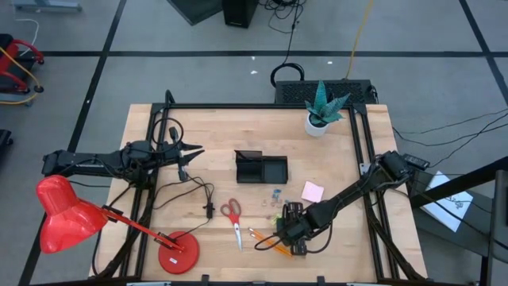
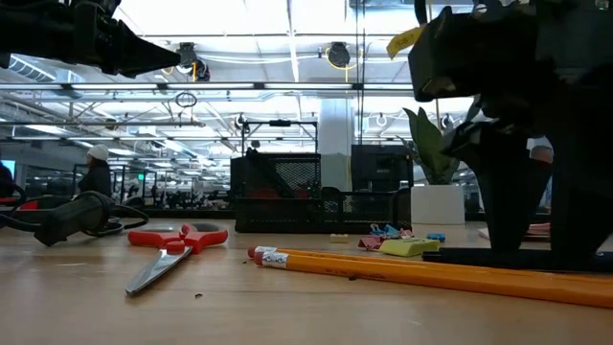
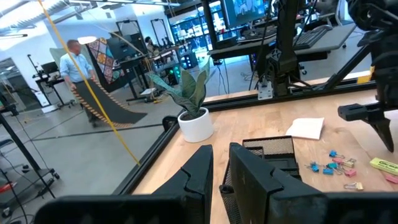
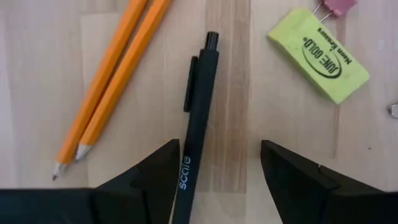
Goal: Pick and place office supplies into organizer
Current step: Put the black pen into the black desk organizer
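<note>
So far: nothing seen in the organizer (image 1: pixel 260 168).
Left to move: scissors (image 1: pixel 233 218), pencils (image 4: pixel 111 76), pen (image 4: pixel 198 113), sticky pad (image 1: pixel 312 191), clips (image 1: pixel 275 194) — all on the table in front of it.
Right gripper (image 4: pixel 219 167): jaws wide, low over the pen — holding nothing.
Left gripper (image 1: pixel 196 151): narrow, empty, waiting left of the organizer.

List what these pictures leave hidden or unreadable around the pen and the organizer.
- Pen: in the right wrist view its lower end runs out of the picture between the fingers of the right gripper; the high view has it under that arm.
- Organizer: contents too small from above; the low view's mesh hides them.
- Clips: too small to count in the high view.
- Left gripper: waits away from the supplies.
</note>
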### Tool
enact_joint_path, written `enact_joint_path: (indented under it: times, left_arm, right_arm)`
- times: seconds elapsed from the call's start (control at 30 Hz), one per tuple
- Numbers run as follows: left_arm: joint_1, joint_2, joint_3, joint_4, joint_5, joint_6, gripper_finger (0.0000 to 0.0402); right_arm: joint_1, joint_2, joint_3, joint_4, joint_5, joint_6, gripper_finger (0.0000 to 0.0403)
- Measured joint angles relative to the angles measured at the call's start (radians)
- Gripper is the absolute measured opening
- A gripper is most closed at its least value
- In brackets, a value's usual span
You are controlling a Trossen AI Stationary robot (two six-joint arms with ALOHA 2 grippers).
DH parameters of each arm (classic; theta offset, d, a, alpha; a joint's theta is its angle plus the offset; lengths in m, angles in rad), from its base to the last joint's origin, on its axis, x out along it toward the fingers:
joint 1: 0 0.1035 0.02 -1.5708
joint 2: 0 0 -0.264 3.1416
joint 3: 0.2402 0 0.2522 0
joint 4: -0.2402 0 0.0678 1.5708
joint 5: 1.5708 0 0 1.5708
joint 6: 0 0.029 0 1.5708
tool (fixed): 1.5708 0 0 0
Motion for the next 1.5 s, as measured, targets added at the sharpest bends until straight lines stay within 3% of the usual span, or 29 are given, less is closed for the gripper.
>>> enact_joint_path:
  times: [0.77,1.03,1.2,1.5]
  left_arm:
    - [0.0,0.0,0.0,0.017,0.0,0.039,0.0063]
    - [0.0,0.0,0.0,0.025,0.0,0.038,0.0063]
    - [0.0,0.0,0.0,0.025,0.001,0.022,0.0063]
    - [0.0,0.0,0.0,0.025,0.001,0.011,0.0063]
  right_arm:
    - [0.033,0.051,-0.026,0.114,0.103,-0.007,0.0215]
    - [0.069,0.083,-0.026,0.085,0.165,0.101,0.0209]
    - [0.072,0.082,-0.027,0.095,0.163,0.127,0.0164]
    - [0.072,0.083,-0.028,0.135,0.152,0.136,0.0022]
